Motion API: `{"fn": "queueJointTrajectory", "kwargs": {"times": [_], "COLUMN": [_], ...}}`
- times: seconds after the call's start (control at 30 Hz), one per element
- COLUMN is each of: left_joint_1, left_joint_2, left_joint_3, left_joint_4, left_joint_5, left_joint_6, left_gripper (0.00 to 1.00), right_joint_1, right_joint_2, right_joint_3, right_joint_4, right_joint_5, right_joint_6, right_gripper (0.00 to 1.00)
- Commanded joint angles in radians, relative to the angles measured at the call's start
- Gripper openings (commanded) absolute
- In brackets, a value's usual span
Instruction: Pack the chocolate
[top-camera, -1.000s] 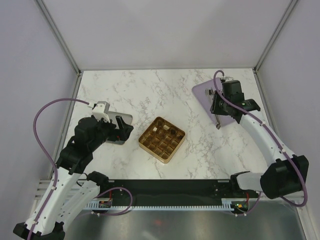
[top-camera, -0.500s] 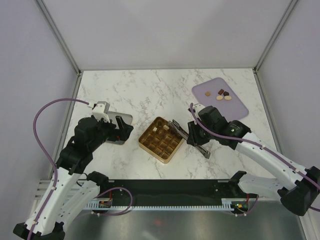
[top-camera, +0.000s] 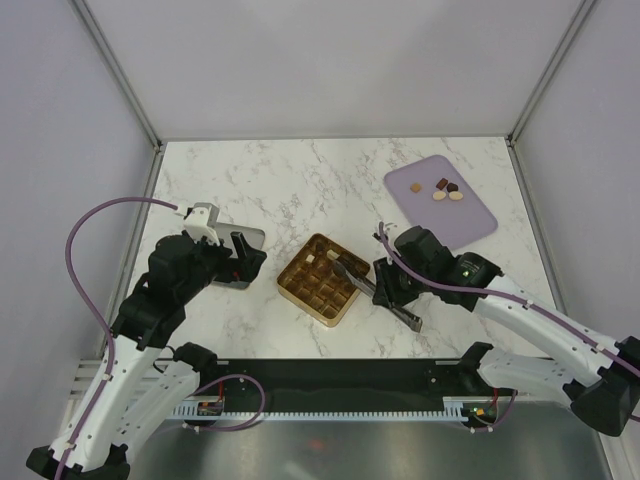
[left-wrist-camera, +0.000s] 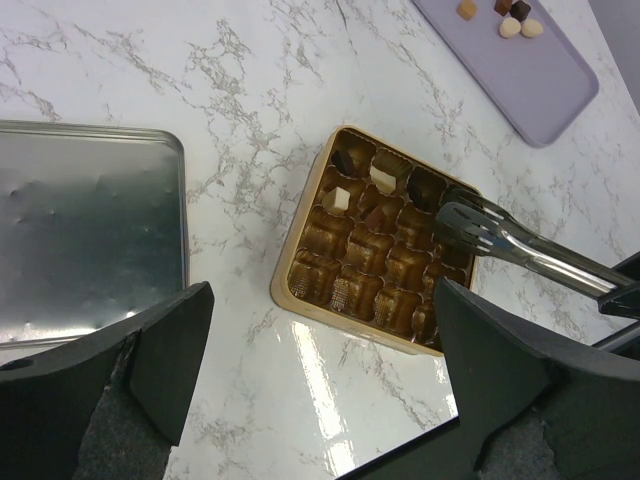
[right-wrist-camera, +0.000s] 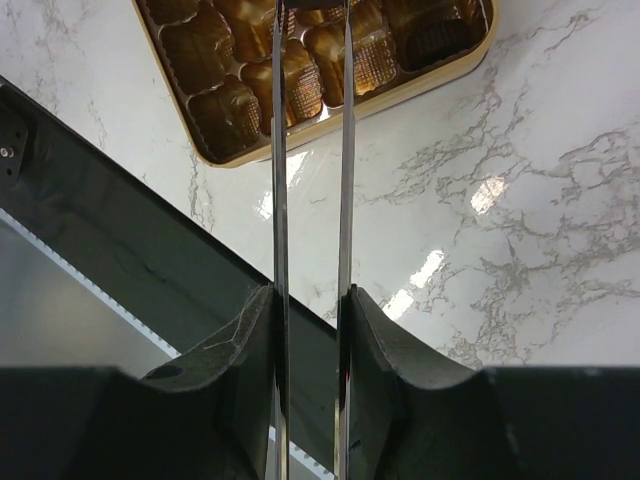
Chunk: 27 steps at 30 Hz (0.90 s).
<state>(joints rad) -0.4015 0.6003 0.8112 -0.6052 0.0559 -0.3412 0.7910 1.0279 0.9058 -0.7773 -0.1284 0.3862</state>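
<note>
Right gripper (right-wrist-camera: 310, 335): fingers clamped on the handles of metal tongs (left-wrist-camera: 520, 245), which are squeezed partway together.
Tongs' tips: straight ahead of the right gripper, over the gold tray (left-wrist-camera: 300, 215); whether a piece sits between them cannot be told.
Left gripper (left-wrist-camera: 320, 335): jaws spread as wide as they go, holding nothing; a metal lid (left-wrist-camera: 90, 225) lies below, toward its left finger.
Chocolate: five pieces (top-camera: 441, 190) on the purple board (top-camera: 470, 215), well apart from the right gripper; a few more (left-wrist-camera: 345, 195) in the tray's cells, ahead of the left gripper.
</note>
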Motion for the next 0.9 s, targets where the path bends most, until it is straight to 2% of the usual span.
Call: {"fn": "queueJointTrajectory", "kwargs": {"times": [0.0, 0.43, 0.87], "left_joint_1": [-0.005, -0.005, -0.005], "left_joint_2": [-0.007, -0.011, -0.019], "left_joint_3": [-0.004, -0.003, -0.003], "left_joint_4": [0.001, 0.001, 0.001], "left_joint_5": [0.001, 0.001, 0.001], "left_joint_6": [0.022, 0.022, 0.022], "left_gripper": [1.0, 1.0, 1.0], "right_joint_1": [0.014, 0.027, 0.027], "right_joint_2": [0.004, 0.038, 0.031], "right_joint_3": [0.002, 0.024, 0.182], "right_joint_4": [0.073, 0.098, 0.058], "right_joint_5": [-0.019, 0.022, 0.15], "right_joint_6": [0.026, 0.048, 0.066], "right_gripper": [0.39, 0.48, 0.47]}}
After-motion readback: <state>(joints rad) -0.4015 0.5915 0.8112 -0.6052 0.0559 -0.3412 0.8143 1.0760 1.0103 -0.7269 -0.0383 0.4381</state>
